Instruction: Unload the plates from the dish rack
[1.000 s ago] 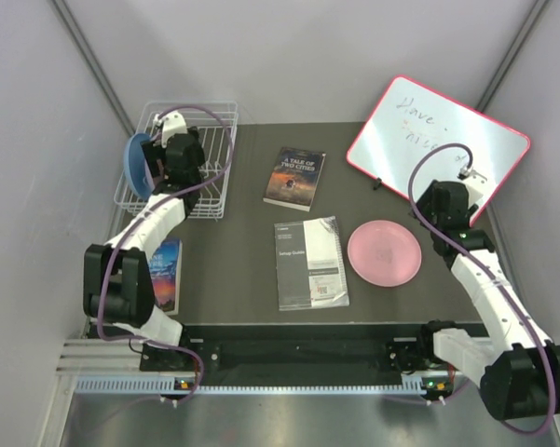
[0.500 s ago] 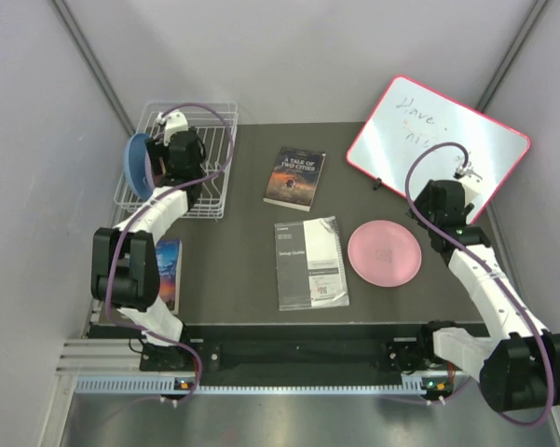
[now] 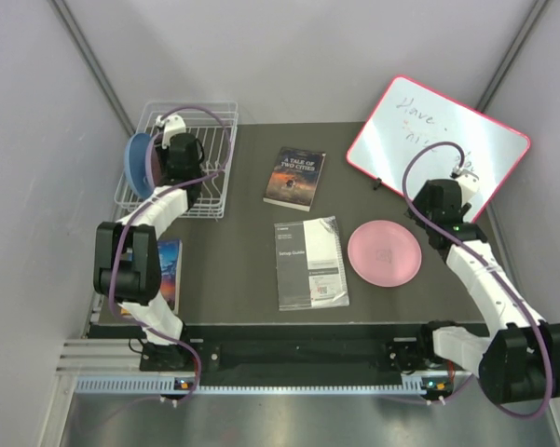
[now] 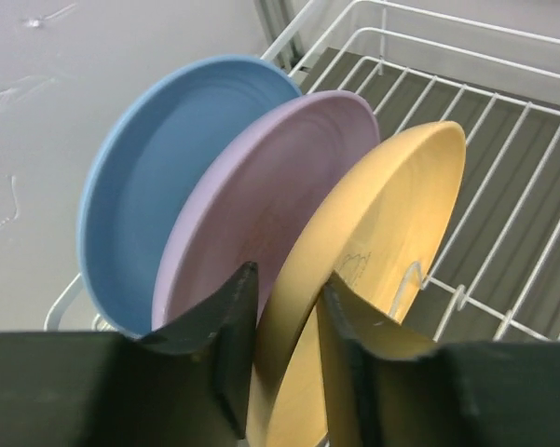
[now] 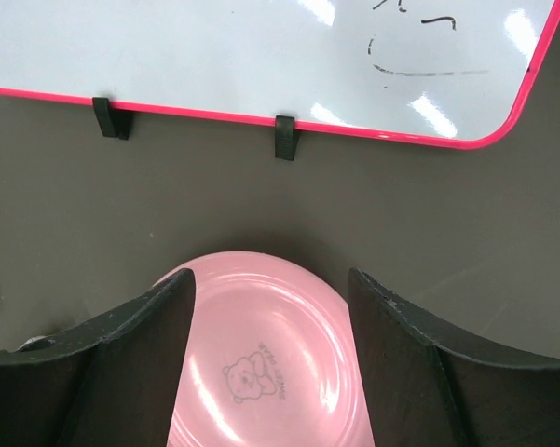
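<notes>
Three plates stand on edge in the white wire dish rack (image 4: 466, 23) at the table's far left: a blue plate (image 4: 158, 177), a lavender plate (image 4: 261, 186) and an orange-tan plate (image 4: 391, 214). My left gripper (image 4: 289, 279) reaches into the rack, its jaws closed on the orange-tan plate's near rim, one finger on each face. From above, the blue and lavender plates show beside the left gripper (image 3: 163, 166). A pink plate (image 3: 384, 253) lies flat on the table at the right. My right gripper (image 5: 270, 279) hangs open over the far edge of the pink plate (image 5: 270, 372), holding nothing.
A red-framed whiteboard (image 3: 436, 140) leans at the back right, just beyond the right gripper. A dark book (image 3: 294, 177) lies mid-table, with a white setup guide (image 3: 309, 263) in front of it. Another book (image 3: 168, 270) lies under the left arm.
The left jaws have closed from wide open onto the orange-tan plate's rim, and the left arm has edged deeper into the rack. The right arm has barely shifted.
</notes>
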`<state>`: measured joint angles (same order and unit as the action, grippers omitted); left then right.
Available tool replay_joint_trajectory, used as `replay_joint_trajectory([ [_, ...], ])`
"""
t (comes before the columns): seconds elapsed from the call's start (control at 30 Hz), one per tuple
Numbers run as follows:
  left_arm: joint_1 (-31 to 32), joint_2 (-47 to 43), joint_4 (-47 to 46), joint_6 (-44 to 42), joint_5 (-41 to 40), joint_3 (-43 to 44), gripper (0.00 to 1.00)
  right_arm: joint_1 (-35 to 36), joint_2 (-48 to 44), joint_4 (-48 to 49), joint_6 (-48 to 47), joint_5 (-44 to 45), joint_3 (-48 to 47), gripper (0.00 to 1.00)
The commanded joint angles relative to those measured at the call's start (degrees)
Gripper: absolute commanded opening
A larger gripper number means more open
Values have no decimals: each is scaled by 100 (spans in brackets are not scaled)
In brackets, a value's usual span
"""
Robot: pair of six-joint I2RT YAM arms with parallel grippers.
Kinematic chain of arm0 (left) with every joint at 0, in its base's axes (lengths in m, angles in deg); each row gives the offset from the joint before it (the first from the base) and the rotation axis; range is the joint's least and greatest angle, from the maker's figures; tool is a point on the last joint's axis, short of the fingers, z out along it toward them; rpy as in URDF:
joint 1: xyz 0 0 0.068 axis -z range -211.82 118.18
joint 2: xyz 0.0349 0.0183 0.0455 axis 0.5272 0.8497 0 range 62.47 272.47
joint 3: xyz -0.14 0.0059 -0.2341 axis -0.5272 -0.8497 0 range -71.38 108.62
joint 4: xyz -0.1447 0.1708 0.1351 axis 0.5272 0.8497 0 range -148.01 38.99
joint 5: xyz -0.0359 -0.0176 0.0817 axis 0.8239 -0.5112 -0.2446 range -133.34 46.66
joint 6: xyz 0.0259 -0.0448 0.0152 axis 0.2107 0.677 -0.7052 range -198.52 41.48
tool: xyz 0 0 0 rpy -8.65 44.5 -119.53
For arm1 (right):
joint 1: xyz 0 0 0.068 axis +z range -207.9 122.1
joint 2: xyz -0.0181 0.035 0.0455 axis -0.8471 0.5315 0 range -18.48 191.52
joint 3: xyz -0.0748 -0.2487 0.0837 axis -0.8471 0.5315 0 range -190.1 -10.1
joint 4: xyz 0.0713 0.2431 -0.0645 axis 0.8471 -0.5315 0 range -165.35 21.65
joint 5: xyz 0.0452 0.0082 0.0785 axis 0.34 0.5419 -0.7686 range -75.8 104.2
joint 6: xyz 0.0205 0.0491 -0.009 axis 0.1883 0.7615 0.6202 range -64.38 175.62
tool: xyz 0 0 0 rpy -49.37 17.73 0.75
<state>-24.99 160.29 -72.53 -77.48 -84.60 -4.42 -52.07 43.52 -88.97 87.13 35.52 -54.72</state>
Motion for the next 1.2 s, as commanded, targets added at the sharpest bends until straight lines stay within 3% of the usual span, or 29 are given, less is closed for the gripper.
replay_joint_trajectory([
  [0.0, -24, -149, -323, 19, -49, -16, 27, -64, 23, 234, -39, -14, -73, 66],
  [0.03, -24, -175, -375, 11, -75, -77, 19, -64, 14, 225, -48, 3, -73, 67],
  [0.1, -15, -228, -489, 2, -58, -148, 15, -73, -12, 225, -57, 12, -38, 66],
  [0.17, -15, -237, -481, -16, -76, -139, 2, -55, -47, 225, -66, 30, -12, 67],
  [0.2, -15, -237, -472, -25, -93, -131, 0, -64, -47, 225, -74, 30, -3, 66],
  [0.43, 20, -281, -621, -51, -277, -139, 0, -64, -117, 190, -101, 21, 24, 67],
  [0.53, 143, -343, -841, -507, -618, -148, 0, -64, -205, 190, -118, 56, 50, 67],
  [0.63, 503, -316, -1743, -1516, -1181, -279, 0, -64, -249, 199, -136, 83, 68, 67],
  [0.7, 784, -238, -2850, -2418, -1700, -394, 0, -64, -241, 199, -154, 74, 76, 67],
  [0.93, 1250, -219, -4671, -3969, -2325, -640, 0, -64, -319, 76, -197, 39, 15, 67],
  [1.07, 1496, -465, -4639, -4279, -2431, -570, 0, -64, -434, 137, -311, -241, -73, 67],
  [1.17, 1602, -745, -3920, -3921, -2387, -447, 0, -64, -399, 348, -426, -916, -160, 68],
])
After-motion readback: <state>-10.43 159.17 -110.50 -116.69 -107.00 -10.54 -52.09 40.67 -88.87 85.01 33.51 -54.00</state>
